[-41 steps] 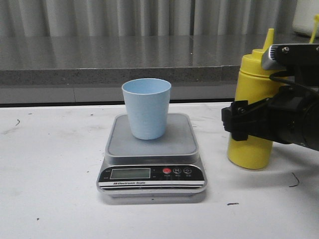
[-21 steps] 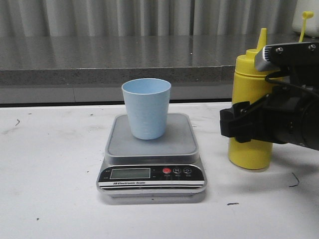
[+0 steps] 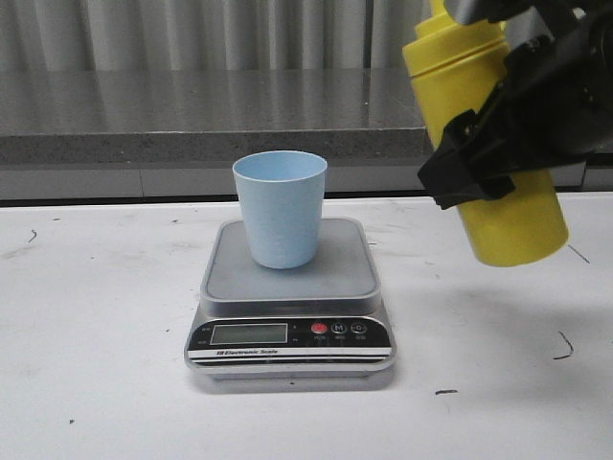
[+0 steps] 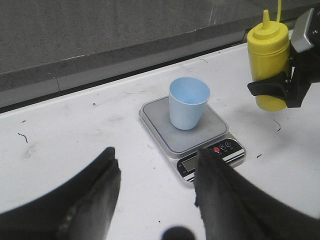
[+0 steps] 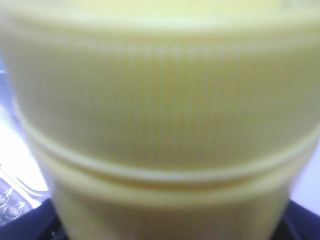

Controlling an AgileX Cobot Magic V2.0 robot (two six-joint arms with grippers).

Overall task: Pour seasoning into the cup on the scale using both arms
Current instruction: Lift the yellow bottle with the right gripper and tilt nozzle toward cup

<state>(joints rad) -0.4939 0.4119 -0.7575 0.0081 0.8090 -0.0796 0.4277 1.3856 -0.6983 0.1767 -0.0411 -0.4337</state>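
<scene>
Presently the right gripper (image 3: 498, 144) is clamped on the single seasoning bottle (image 3: 498, 211), holding it clear of the table (image 3: 96, 335) and tilted, its top leaning toward the cup side and its base swung outward. The left gripper (image 4: 155, 195) holds nothing; its two black fingers (image 4: 95, 195) stand apart in the left wrist view, above the near part of the table. Item count: one bottle, one cup (image 3: 281, 208), one scale (image 3: 290, 292), two grippers. The cup stands upright on the steel platform of the scale, to the left of the raised bottle and apart from it. The front view cuts off the bottle's top at the frame edge; the left wrist view shows the cone nozzle (image 4: 266, 16) and the thin cap tether above it. The right wrist view is filled by the blurred yellow bottle wall (image 5: 160, 115), with a small part of the scale's front panel (image 5: 12, 202) at one corner.
</scene>
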